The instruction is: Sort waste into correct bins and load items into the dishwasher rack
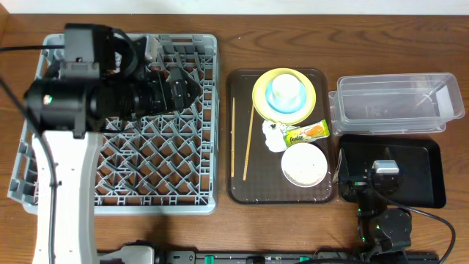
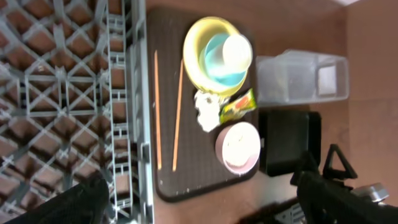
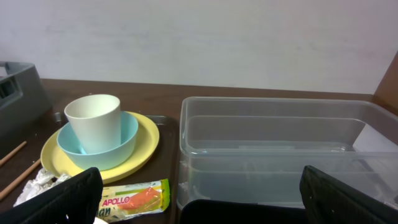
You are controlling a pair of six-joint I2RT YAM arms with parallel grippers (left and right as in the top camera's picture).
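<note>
— Where do we find the dishes?
— On the brown tray point(image 1: 240, 189). The round yellow plate point(image 1: 261, 103) carries the pale blue bowl point(image 1: 286, 112), and the smooth white cup point(image 1: 286, 89) stands upright inside it. The white bowl point(image 1: 304, 164) sits toward the near edge. Two thin wooden chopsticks point(image 1: 248, 143) lie along the tray's left side.
— And the waste?
— The crumpled tissue point(image 1: 272, 136) touches the glossy wrapper point(image 1: 308, 131), between the plate and the white bowl.
— Our grippers?
— The left gripper point(image 2: 208, 196) hangs over the grey lattice rack point(image 1: 146, 169), fingers point(image 2: 81, 202) spread wide. The right gripper point(image 3: 200, 199), equally wide, hovers above the shiny black tray point(image 1: 421, 172), facing the clear rectangular tub point(image 3: 273, 143).
</note>
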